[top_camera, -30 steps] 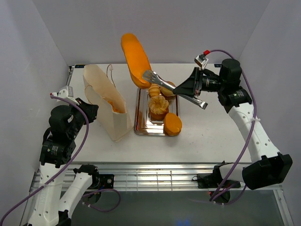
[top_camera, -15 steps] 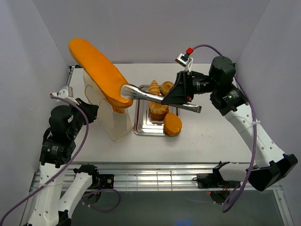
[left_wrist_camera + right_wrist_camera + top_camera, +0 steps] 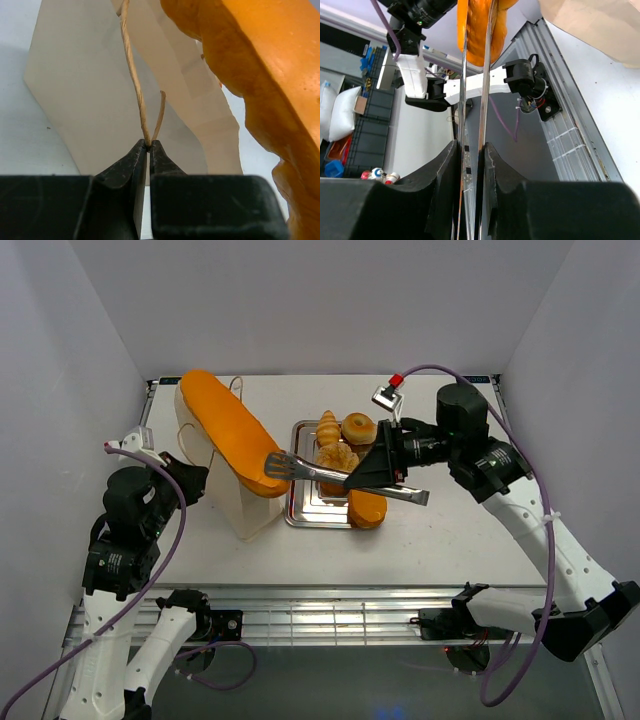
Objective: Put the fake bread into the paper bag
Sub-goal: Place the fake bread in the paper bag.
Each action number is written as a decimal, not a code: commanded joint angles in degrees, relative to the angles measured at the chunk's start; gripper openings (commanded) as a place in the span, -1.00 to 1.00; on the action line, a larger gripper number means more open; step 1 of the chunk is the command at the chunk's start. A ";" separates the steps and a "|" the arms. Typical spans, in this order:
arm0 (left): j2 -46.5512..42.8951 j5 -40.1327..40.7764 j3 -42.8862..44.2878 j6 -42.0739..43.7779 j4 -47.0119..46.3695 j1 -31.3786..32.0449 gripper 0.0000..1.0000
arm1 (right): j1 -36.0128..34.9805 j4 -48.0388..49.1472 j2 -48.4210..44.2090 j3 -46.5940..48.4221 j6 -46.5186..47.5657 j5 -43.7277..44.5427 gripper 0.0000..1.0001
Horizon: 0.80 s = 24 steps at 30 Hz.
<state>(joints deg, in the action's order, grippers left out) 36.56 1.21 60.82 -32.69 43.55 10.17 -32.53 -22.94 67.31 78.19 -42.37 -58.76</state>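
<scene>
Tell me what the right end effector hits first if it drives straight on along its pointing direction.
The right end effector, shut on tongs gripping the long loaf, points left. Going on, loaf and tongs would likely meet the paper bag first; depth is unclear.

I count one tray (image 3: 312, 504). On it lie four small breads: one croissant (image 3: 327, 425), one bagel (image 3: 358, 427), one braided piece (image 3: 337, 455) and one roll (image 3: 367, 508). Left of the tray stands one bag (image 3: 240, 505), with one long loaf (image 3: 232, 430) above it. My one pair of tongs (image 3: 320, 472) reaches over the tray.
</scene>
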 commanded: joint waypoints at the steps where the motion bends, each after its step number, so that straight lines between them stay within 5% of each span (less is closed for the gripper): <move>1: -0.34 0.98 1.32 -0.53 1.71 -0.33 -0.67 | -0.16 -0.18 -2.88 1.26 3.96 1.72 -0.85; 24: -0.96 -1.21 0.27 -2.21 0.66 -0.24 -0.73 | -5.00 3.08 10.46 12.33 -7.02 3.30 -0.77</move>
<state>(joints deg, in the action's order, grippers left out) 35.92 1.28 61.47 -34.48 44.95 10.17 -37.26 -26.55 76.69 85.27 -47.33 -54.70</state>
